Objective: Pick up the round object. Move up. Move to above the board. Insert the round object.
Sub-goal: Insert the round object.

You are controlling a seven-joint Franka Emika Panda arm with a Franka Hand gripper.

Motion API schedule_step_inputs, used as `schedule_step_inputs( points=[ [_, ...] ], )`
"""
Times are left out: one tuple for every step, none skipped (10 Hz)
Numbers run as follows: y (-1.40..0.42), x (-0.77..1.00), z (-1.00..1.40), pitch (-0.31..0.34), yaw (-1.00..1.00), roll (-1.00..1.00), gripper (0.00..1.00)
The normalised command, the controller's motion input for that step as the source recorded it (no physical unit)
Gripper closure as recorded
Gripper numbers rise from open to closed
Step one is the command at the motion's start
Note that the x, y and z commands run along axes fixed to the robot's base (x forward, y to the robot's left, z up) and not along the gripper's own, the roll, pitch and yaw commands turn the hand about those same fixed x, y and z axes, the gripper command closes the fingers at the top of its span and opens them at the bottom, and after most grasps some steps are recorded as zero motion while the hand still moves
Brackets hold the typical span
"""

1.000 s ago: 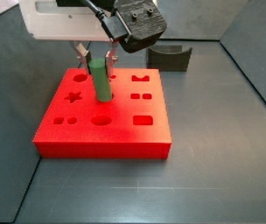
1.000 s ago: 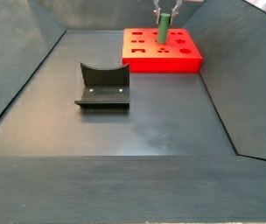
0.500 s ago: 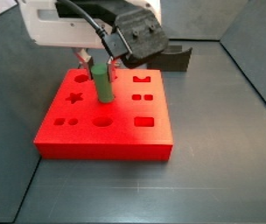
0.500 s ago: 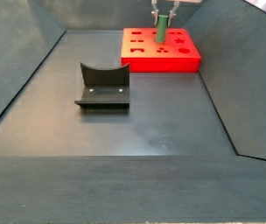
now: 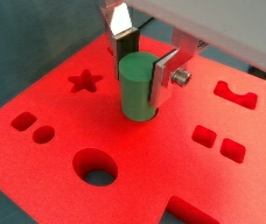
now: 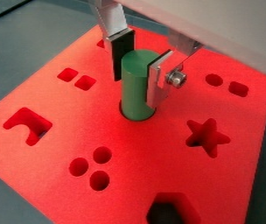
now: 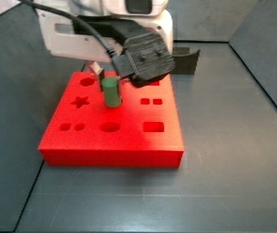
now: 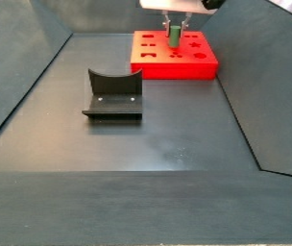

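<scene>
Side views show the gray table [image 8: 175, 135] carrying the red board [image 7: 110, 123], with the fixture [image 8: 111, 94] well apart. Above, the end effector [image 5: 146, 66] grasps the green cylinder peg [image 5: 139, 85], standing upright in a board hole.

Even, bright overhead light; the gripper [image 5: 146, 59] casts soft shadow on the saturated red board [image 5: 53, 166] beneath it; wrist views sharp, side views small and slightly soft

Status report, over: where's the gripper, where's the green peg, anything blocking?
Gripper over the red board, shut on the green peg. Peg upright, lower end seated in a board hole. Nothing blocking; fixture stands apart.
</scene>
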Motion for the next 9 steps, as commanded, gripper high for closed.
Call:
schedule_step_inputs(
  points=[
    [-0.21, -0.06, -0.75, -0.246, 0.13, 0.06, 1.00],
    [0.00, 0.00, -0.13, -0.099, 0.00, -0.02, 1.00],
    [0.00, 0.00, 0.00, 0.000, 0.00, 0.01, 1.00],
    [0.00, 0.00, 0.00, -0.010, 0.00, 0.00, 1.00],
    [-0.17, 0.00, -0.05, -0.051, 0.11, 0.00, 1.00],
    [-0.47, -0.23, -0.18, -0.096, 0.16, 0.07, 1.00],
    [-0.43, -0.07, -0.19, -0.081, 0.15, 0.09, 1.00],
    [0.00, 0.00, 0.00, 0.000, 0.02, 0.00, 1.00],
    [0.00, -0.03, -0.02, -0.004, 0.00, 0.04, 1.00]
  ],
)
